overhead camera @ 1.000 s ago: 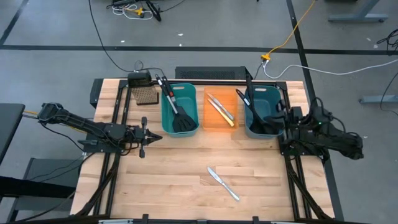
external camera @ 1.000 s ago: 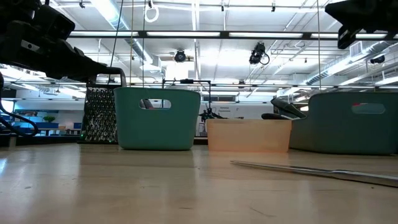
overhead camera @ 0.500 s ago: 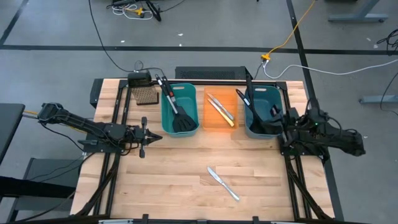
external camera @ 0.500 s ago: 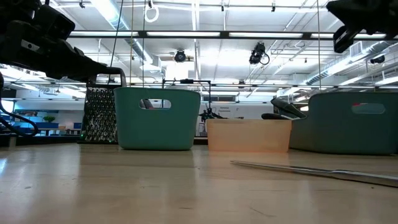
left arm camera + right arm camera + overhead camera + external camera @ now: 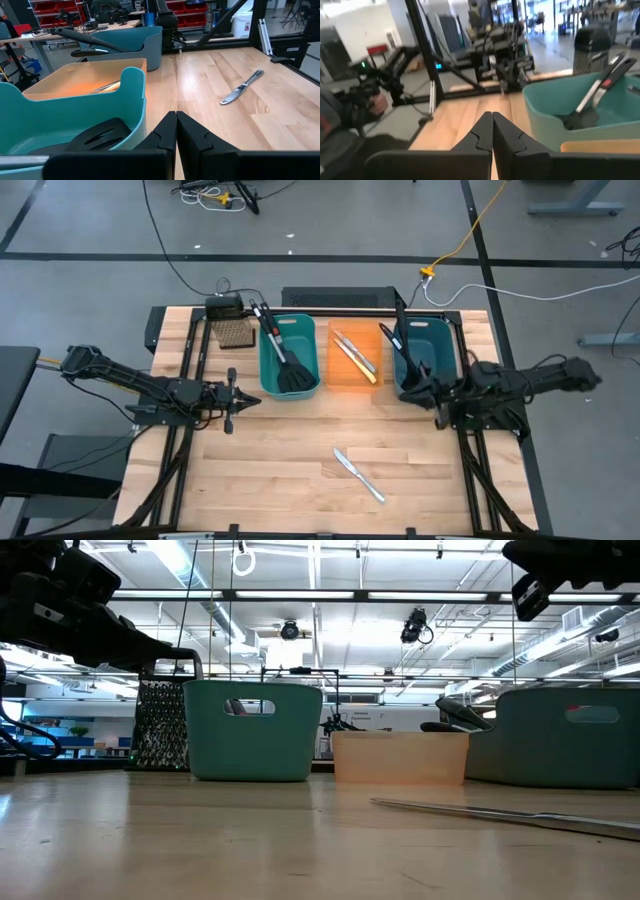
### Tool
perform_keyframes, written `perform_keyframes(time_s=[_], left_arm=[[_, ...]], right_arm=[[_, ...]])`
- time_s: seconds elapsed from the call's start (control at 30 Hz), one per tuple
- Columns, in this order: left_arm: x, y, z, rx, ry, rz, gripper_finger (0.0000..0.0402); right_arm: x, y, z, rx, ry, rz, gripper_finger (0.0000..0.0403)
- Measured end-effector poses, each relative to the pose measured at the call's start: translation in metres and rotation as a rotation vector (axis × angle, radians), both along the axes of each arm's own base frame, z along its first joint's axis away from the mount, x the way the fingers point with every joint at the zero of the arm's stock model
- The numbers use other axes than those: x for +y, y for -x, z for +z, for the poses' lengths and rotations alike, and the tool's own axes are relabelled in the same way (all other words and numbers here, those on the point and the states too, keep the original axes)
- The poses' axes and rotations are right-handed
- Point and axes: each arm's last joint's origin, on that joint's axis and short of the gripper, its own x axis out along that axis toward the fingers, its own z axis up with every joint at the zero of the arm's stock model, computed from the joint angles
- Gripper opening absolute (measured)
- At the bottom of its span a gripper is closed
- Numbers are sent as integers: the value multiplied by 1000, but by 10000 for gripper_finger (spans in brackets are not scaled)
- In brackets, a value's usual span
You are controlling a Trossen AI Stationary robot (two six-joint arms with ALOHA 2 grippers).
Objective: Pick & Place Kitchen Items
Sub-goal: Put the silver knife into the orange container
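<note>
No writing legible; left gripper (image 5: 240, 399) and right gripper (image 5: 432, 392), both closed and empty, flank open table (image 5: 280, 470) around a silver knife (image 5: 359, 475).

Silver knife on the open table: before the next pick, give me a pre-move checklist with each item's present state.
1. Silver knife lies alone on bare wood: ok.
2. Right gripper empty and shut, beside the right teal bin: ok.
3. Right gripper over the knife: not ok.
4. Left gripper shut, waiting left of the left teal bin: ok.
5. Orange bin has room beside its two knives: ok.
6. Knife's grasp orientation: knife lies diagonally.
</note>
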Motion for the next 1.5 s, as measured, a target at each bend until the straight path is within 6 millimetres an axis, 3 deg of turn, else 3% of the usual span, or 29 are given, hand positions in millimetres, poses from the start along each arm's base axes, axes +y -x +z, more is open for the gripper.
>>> perform_keyframes(time_s=[0.33,0.7,0.93,1.2,1.5], left_arm=[[0,0,0,-1,18,2,14],[0,0,0,-2,20,2,14],[0,0,0,-2,19,2,14],[0,0,0,-2,9,1,14],[0,0,0,-1,7,1,14]], right_arm=[[51,-39,7,192,93,18,4],[145,-93,15,478,167,-58,4],[196,-127,14,690,113,-173,23],[228,-151,-5,1006,-58,-203,89],[239,-157,-48,1210,-117,-305,196]])
